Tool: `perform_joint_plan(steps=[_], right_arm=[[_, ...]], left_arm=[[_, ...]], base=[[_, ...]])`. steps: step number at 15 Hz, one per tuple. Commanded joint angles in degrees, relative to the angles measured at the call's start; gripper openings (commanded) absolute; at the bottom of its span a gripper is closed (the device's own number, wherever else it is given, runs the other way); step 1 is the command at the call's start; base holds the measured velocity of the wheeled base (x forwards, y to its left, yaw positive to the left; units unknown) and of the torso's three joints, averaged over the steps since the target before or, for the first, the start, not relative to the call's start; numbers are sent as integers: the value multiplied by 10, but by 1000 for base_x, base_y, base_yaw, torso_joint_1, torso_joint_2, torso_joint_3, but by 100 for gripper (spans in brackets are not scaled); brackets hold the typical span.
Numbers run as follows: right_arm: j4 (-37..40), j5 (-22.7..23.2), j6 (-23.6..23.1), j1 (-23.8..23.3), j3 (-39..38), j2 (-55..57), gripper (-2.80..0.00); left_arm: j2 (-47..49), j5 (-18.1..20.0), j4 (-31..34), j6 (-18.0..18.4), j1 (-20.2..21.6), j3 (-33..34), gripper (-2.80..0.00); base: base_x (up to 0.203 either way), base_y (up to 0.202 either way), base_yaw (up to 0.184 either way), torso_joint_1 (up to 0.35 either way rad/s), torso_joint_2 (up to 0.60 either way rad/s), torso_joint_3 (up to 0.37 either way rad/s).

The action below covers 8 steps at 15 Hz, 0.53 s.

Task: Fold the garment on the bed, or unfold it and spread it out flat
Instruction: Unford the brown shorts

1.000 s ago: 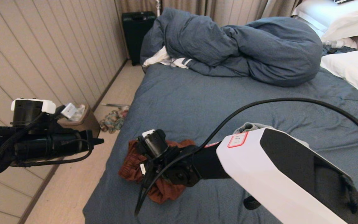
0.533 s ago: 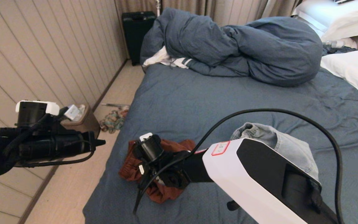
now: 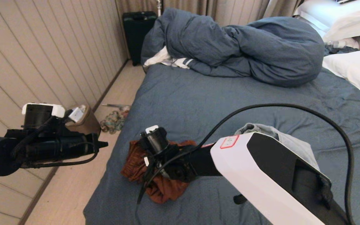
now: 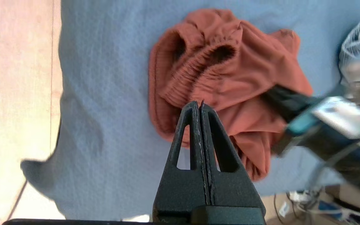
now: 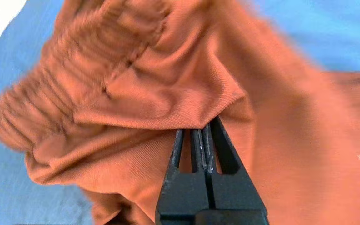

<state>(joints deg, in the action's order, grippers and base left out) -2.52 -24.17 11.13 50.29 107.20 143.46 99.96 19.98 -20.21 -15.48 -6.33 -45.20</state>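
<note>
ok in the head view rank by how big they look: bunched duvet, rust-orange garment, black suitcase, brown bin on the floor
1. bunched duvet
2. rust-orange garment, partly hidden by the arm
3. black suitcase, far off, so unsure against the garment
4. brown bin

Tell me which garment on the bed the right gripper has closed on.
The crumpled rust-orange shorts near the bed's foot corner; the right gripper pinches a fold of them. The grey-blue garment behind the right arm lies untouched.
</note>
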Motion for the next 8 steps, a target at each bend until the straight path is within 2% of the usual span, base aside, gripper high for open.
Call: perform_joint_plan(steps=[1, 3, 8], right_arm=[[-3, -6, 2, -12, -15, -45, -280], [-21, -9, 3, -27, -57, -91, -280], [-69, -11, 4, -103, -166, -191, -280]], left_arm=[[12, 1, -20, -2, 0, 7, -280], [10, 1, -23, -2, 0, 11, -280], [4, 1, -24, -2, -4, 18, -280]], base=[[0, 0, 0, 0, 0, 0], [0, 0, 0, 0, 0, 0], [0, 0, 0, 0, 0, 0]])
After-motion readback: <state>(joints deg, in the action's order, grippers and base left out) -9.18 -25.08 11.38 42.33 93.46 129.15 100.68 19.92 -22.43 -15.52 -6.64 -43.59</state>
